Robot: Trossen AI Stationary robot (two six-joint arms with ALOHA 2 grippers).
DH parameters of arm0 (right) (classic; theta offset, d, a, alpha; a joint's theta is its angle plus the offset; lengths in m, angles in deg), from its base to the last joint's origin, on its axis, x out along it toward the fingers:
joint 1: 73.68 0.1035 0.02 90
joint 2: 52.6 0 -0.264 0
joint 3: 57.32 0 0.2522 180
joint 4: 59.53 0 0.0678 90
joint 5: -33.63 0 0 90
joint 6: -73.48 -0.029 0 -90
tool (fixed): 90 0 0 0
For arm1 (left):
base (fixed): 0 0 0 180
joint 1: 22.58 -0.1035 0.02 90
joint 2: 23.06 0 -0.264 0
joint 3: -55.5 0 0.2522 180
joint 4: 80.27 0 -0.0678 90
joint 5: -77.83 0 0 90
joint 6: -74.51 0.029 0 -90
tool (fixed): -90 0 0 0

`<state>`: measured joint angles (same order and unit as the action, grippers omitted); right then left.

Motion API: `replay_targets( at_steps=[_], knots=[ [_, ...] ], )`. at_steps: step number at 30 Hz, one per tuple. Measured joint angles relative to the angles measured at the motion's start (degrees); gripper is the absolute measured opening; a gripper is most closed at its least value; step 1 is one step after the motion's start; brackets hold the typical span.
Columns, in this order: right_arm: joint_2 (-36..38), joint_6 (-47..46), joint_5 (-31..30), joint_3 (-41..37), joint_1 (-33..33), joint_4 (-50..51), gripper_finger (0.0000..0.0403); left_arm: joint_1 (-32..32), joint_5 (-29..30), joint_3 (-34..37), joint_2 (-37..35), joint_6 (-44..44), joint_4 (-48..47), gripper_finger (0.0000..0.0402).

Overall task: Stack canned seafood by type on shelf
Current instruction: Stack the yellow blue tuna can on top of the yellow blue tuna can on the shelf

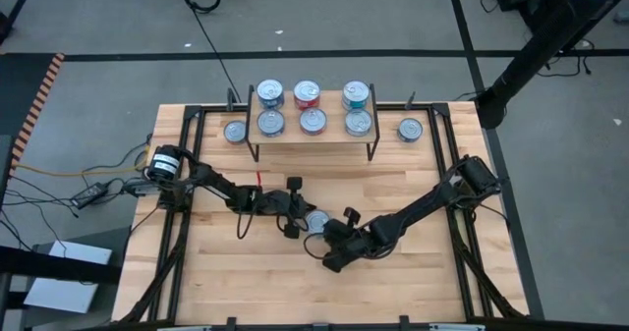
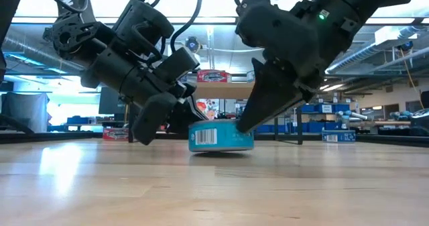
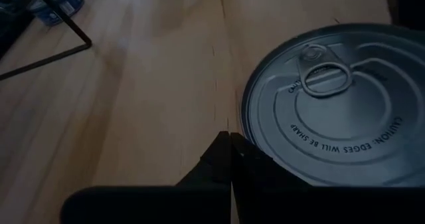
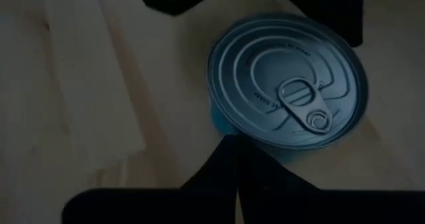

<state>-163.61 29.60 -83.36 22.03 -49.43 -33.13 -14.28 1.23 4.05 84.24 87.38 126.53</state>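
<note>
1. Left gripper (image 1: 292,206) is low over the middle of the surface (image 1: 246,282), clenched with nothing between its fingers; the left wrist view shows the two dark fingers pressed together, tips just beside the rim of a tin.
2. Right gripper (image 1: 336,241) sits on the tin's other side, also clenched and empty; in the low view its finger (image 2: 268,95) angles down to the tin's upper edge.
3. That tin (image 2: 221,135) is tipped slightly, part of its base off the surface, between the two grippers: short, round, teal side label with a barcode, shiny ribbed silver lid with a pull ring (image 4: 302,108).
4. Shelf (image 1: 313,135) is at the far edge of the surface: light wood plank top, thin black metal legs.
5. Six tins stand on the shelf in two rows of three: blue (image 1: 269,92), red (image 1: 308,93) and teal (image 1: 356,95) behind, one of each in front.
6. One more tin (image 1: 235,132) stands on the surface just left of the shelf, another (image 1: 410,130) just right.
7. The surface is pale slatted wood inside a black metal frame.
</note>
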Motion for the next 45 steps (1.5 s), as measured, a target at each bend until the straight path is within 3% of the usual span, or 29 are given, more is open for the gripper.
replay_targets(
  at_steps=[8, 31, 45],
  knots=[
    [1.20, -4.61, -2.16, 0.15, 0.07, -0.80, 0.0009, 0.00, -0.02, 0.00, 0.00, -0.03, -0.46, 0.0001],
    [1.21, -4.40, -9.75, 4.63, -0.10, -0.38, 0.0009, 3.01, -0.20, 0.02, -0.07, 8.16, -2.63, 0.0001],
    [1.12, -4.17, -9.46, 4.57, -0.33, -1.31, 0.0009, 4.21, -2.37, 1.63, -0.97, 9.11, -2.37, 0.0001]
  ],
)
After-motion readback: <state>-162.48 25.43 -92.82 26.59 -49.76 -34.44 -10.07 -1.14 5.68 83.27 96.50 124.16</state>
